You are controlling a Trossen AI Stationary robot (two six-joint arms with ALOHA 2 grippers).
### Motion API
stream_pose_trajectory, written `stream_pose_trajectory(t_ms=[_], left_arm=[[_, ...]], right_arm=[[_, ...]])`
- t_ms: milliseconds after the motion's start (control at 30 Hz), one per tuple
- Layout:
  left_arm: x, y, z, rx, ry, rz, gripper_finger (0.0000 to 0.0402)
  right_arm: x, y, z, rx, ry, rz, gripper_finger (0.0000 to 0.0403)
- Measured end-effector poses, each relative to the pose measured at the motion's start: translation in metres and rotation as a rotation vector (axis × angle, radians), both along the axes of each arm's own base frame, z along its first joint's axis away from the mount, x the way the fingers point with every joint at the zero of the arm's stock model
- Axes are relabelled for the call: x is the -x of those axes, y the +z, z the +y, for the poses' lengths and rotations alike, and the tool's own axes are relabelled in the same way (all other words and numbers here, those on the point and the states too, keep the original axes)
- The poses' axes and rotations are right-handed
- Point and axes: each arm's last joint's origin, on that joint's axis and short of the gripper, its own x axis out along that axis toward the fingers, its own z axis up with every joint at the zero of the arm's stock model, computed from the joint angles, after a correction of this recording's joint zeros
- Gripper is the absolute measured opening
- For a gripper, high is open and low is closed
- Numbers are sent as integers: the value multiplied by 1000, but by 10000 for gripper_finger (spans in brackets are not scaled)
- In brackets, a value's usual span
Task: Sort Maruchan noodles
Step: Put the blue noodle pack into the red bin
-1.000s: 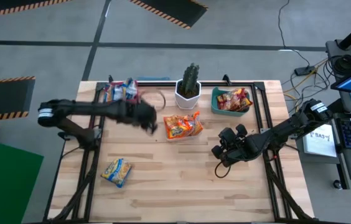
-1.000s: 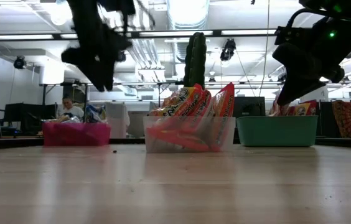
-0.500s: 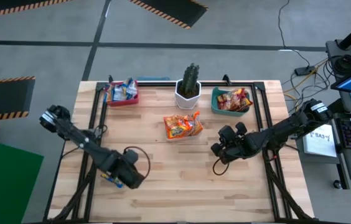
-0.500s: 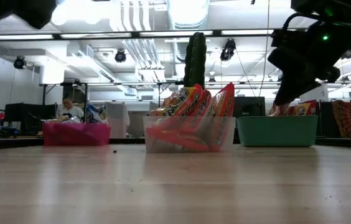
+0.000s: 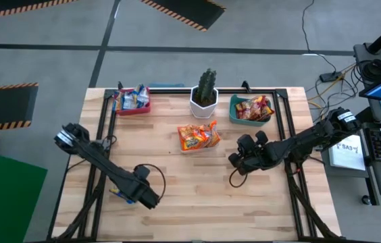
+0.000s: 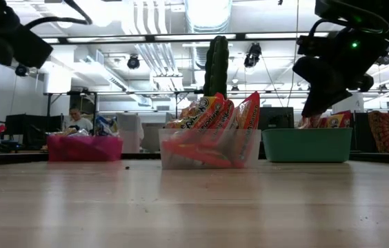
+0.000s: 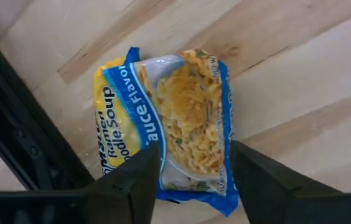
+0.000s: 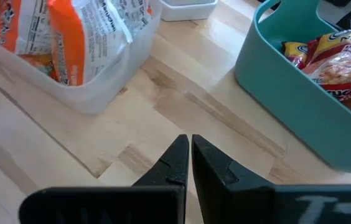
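Three bins [image 5: 251,110] along table's [image 5: 197,196] back, lone packet [image 7: 169,124] front-left

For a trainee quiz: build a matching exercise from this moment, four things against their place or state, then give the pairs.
Things:
1. yellow-and-blue packet
2. orange packets
3. right end effector
4. left end effector

States:
A. shut, hovering over bare wood
B. open, straddling a packet
C. standing in the clear bin
D. lying flat on the table, near the left edge

Pairs: 1-D, 2-C, 3-A, 4-B
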Motion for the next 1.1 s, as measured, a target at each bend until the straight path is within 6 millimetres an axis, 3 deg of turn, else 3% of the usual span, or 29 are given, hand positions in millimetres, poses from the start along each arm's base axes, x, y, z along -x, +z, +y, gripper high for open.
stream_pose_trajectory(t_ms=[233, 467, 800, 1100], left_arm=[[-7, -14, -4, -14, 4, -7, 227], [-10, -28, -6, -63, -17, 18, 242], [-11, -47, -7, -101, -82, 98, 216], [-12, -55, -7, -104, -115, 124, 151]], right_arm=[[0, 0, 0, -1, 0, -2, 9], [0, 0, 0, -1, 0, -2, 9], [0, 0, 0, -1, 0, -2, 9], [0, 0, 0, -1, 0, -2, 9]])
